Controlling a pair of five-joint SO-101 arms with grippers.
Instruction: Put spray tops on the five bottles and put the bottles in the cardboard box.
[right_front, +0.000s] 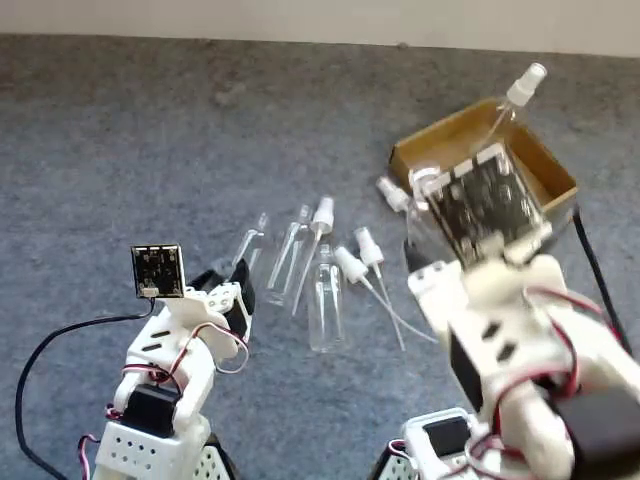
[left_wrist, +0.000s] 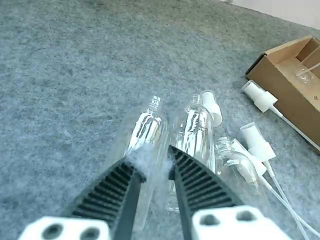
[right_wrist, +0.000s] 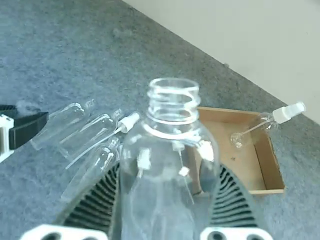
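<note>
My right gripper (right_wrist: 167, 175) is shut on a clear uncapped bottle (right_wrist: 167, 150), held upright above the table beside the cardboard box (right_wrist: 262, 160). One bottle with a spray top (right_wrist: 265, 122) leans inside the box (right_front: 545, 165). Three bare bottles (right_front: 250, 245) (right_front: 290, 250) (right_front: 325, 295) lie on the grey mat. Loose spray tops (right_front: 322, 215) (right_front: 350, 265) (right_front: 368, 245) (right_front: 392, 192) lie among them. My left gripper (left_wrist: 152, 167) is open, low over the leftmost lying bottle (left_wrist: 145, 127), with its fingertips at the bottle's base.
Grey carpet covers the table (right_front: 120, 130), with bare room to the left and at the back. A black cable (right_front: 595, 265) runs past the box on the right. The spray tops' thin tubes (right_front: 395, 315) stretch across the mat between the arms.
</note>
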